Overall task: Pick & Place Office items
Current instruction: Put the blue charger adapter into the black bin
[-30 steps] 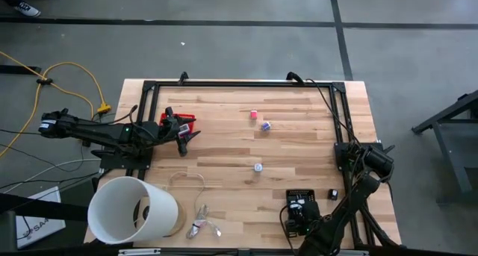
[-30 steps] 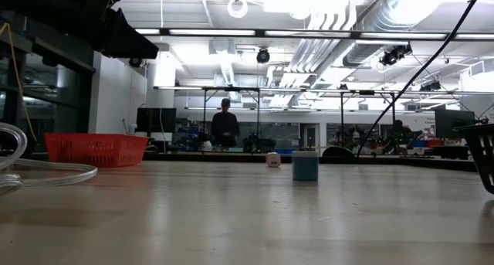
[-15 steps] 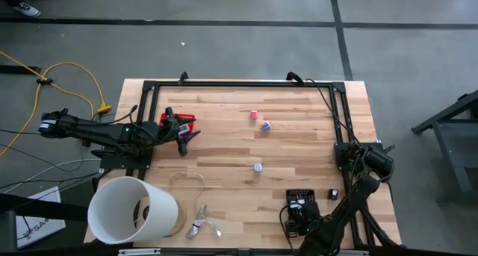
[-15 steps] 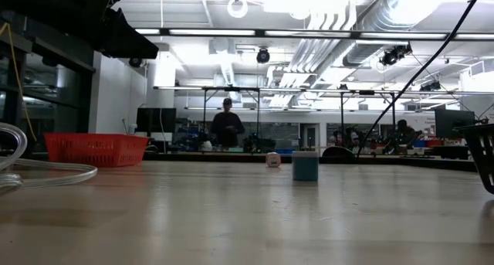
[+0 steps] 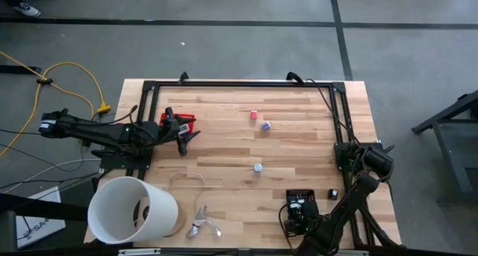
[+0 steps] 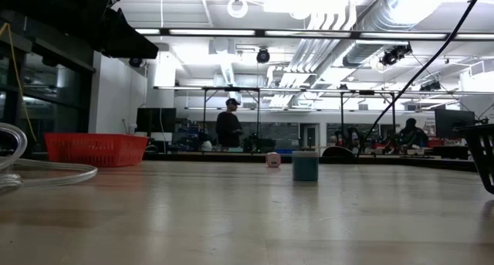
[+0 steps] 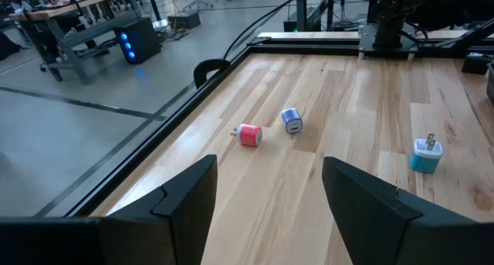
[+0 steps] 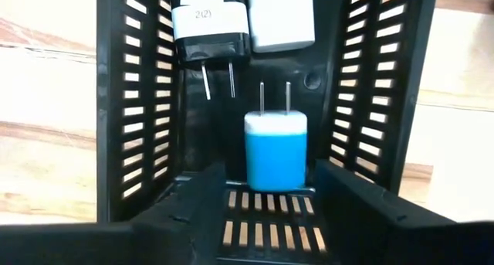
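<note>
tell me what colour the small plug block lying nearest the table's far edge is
Pink small plug block, clearest in the left wrist view.

A grey concrete floor (image 5: 224,47) crossed by dark lines surrounds the light wood table (image 5: 224,136). A yellow cable (image 5: 71,73) loops on the floor off the table's left edge. Beyond the far edge, the low view shows a large workshop: white ducts (image 6: 347,14) and strip lights (image 6: 208,32) hang from the ceiling, and benches stand along the back. A person (image 6: 228,126) stands there by a metal frame (image 6: 231,91). A computer with blue lights (image 7: 133,42) sits on the floor.
</note>
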Tool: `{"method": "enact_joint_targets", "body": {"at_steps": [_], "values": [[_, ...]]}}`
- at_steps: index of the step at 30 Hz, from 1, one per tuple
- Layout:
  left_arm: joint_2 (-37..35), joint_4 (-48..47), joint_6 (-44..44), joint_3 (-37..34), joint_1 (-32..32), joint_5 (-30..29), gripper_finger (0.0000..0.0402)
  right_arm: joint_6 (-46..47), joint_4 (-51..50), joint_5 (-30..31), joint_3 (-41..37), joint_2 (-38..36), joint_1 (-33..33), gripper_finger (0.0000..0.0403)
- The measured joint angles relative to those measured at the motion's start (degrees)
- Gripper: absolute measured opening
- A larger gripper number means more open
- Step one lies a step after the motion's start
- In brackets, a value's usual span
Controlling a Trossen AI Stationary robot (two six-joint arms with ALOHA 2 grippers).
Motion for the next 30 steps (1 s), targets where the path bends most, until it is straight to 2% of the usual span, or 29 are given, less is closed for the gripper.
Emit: {"method": "enact_joint_targets", "body": {"at_steps": [21, 30], "values": [[0.00, -0.02, 0.00, 0.00, -0.02, -0.02, 0.0227, -0.49, -1.38, -0.44, 0.00, -1.26, -0.39, 0.0193], [-0.02, 0.00, -0.03, 0.00, -0.01, 0.00, 0.0227, -6.31, -4.22, 1.84, 0.02, -5.33, -2.67, 0.0193]]}}
